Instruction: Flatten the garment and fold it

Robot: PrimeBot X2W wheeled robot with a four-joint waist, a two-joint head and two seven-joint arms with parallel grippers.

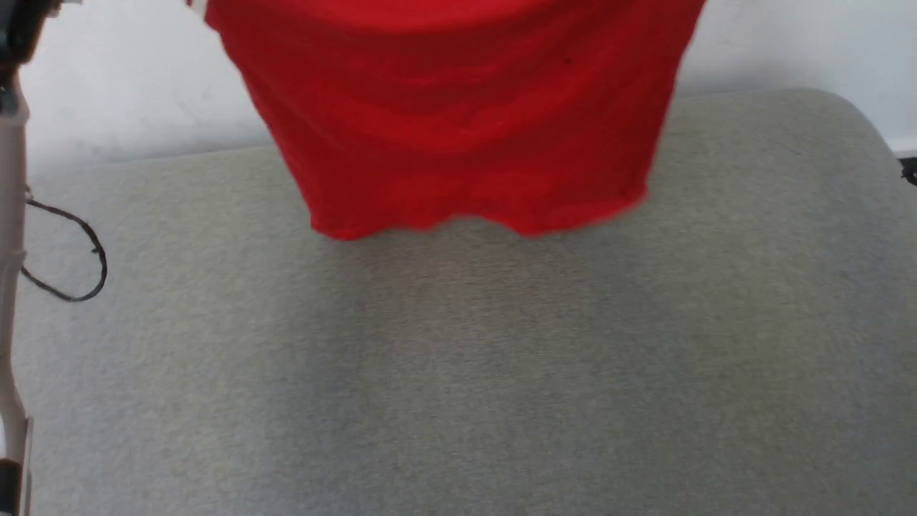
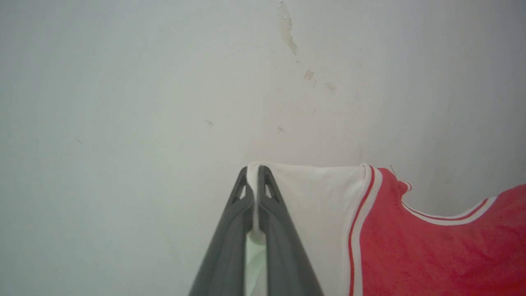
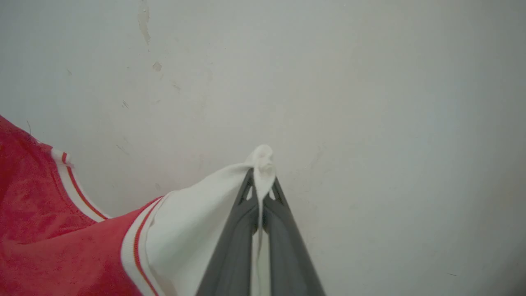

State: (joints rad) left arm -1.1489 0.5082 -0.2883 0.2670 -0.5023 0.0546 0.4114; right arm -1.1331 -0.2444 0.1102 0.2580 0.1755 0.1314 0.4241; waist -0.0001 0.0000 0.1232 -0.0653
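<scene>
Closest to us, the left fingers (image 2: 238,209) are clenched on a fold of white sleeve (image 2: 320,197), the cloth pinched up between their tips. From there the sleeve runs out to a red-and-white striped band, and past that the red body of the garment (image 2: 431,246) sags away with its trimmed neckline showing.

On the other side we see the same thing mirrored. The right fingers (image 3: 242,205) are clamped on a bunched knot of the other white sleeve (image 3: 193,213), which pokes out just above their tips. Beyond the striped band, the garment's (image 3: 41,205) red cloth drops off toward the edge.

Behind both grips stands a pale wall (image 2: 123,102) with a chipped patch of paint (image 2: 287,28).

From the head view, the garment (image 1: 458,107) hangs spread between the two grips, red side toward us. Its wavy hem sits low over a grey fabric-covered surface (image 1: 458,394). We cannot tell whether the hem touches it. A pale forearm (image 1: 11,287) runs along the left edge, with a loop of black cable (image 1: 79,251) beside it.
</scene>
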